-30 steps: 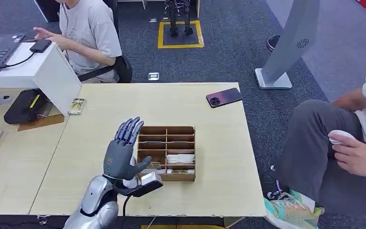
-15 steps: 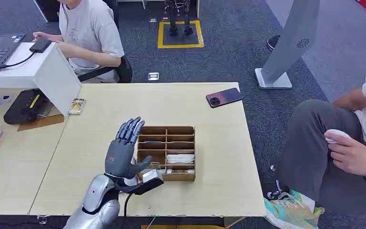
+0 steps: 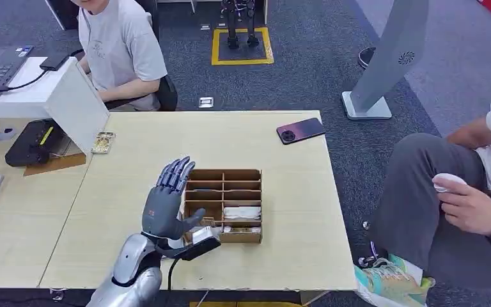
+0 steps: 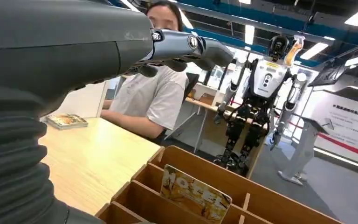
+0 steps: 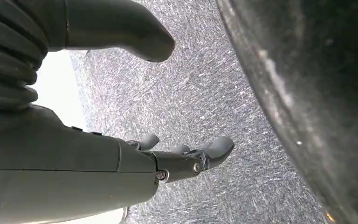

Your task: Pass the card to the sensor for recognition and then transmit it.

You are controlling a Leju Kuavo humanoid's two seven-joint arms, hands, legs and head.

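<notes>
**Spotter:** What's different from a second ago?

**Me:** Very little on my side. My left hand point(image 3: 166, 204) has crept slightly towards the wooden organiser point(image 3: 250, 174) and sits just beside its near left corner, fingers straight and apart, thumb out towards the box, holding nothing. The person point(image 3: 118, 45) at the far-left workstation has drawn their arm back off the white stand point(image 3: 51, 96).

**Spotter:** And the card?

**Me:** The card point(image 4: 196, 195) stands upright in a near slot of the organiser, close to my thumb. From the head view I can't tell whether the thumb touches it. I'd judge I'm still on the approach to the pick, with the sensing and the handover both ahead.

**Spotter:** Right hand?

**Me:** The right hand point(image 5: 186, 161) hangs at my side over the carpet, fingers loosely spread, nothing in it.

**Spotter:** How much room do you have?

**Me:** Plenty of bare desk point(image 3: 128, 166) to the left of the organiser and beyond it, towards the white stand and the black device point(image 3: 35, 142) beneath it. The phone point(image 3: 300, 130) lies well apart, near the far right edge. The organiser sits close to my near edge, so I'd lift the card straight up clear of the dividers before swinging left. A second person point(image 3: 473, 185) sits just off the right side of the desk.
</notes>
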